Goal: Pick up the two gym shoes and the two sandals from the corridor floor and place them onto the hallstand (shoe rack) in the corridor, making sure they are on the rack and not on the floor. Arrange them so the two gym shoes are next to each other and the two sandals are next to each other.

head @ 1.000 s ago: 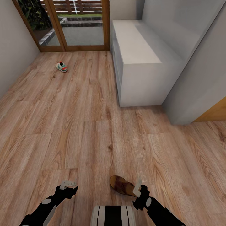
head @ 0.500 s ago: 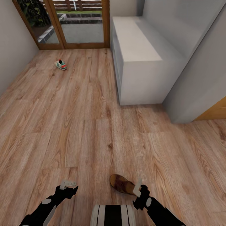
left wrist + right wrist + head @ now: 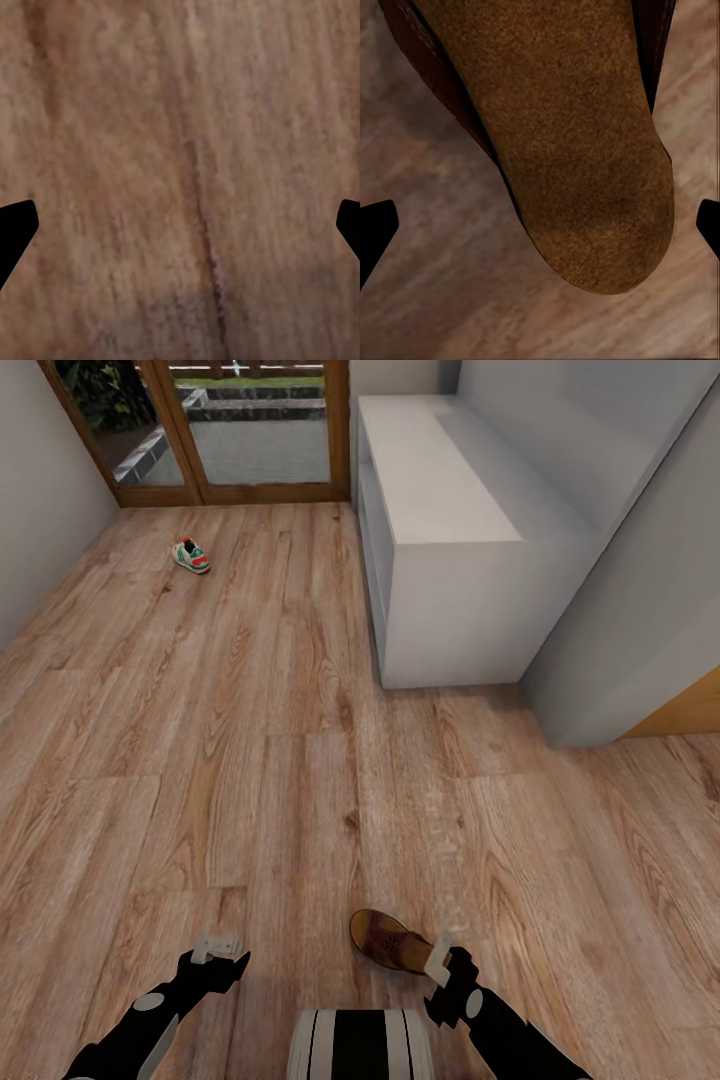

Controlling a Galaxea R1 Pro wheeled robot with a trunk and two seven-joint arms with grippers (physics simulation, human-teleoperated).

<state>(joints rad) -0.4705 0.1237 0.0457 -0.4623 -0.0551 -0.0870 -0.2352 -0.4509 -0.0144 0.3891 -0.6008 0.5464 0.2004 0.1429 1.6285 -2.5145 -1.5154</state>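
One dark-brown sandal (image 3: 386, 940) lies on the wood-plank corridor floor (image 3: 250, 760), right in front of my base. My right gripper (image 3: 438, 957) hovers at its near end, open; the right wrist view has the tan footbed of the sandal (image 3: 577, 150) below, with the black fingertips (image 3: 375, 229) wide apart on either side. My left gripper (image 3: 218, 944) is open over bare planks (image 3: 180, 150). One white gym shoe (image 3: 191, 555) with green and red accents sits far off near the glass door. The white hallstand (image 3: 440, 490) stands along the right wall. The other shoe and sandal are out of view.
A wood-framed glass door (image 3: 250, 430) closes the corridor's far end. A grey wall (image 3: 40, 510) runs on the left. A grey wall block (image 3: 640, 630) juts out just past the hallstand's near end, with a wooden panel (image 3: 685, 715) beside it.
The whole picture has shifted: the door, gym shoe and hallstand sit higher in the frame, so the camera moved. Both grippers and the sandal keep their places.
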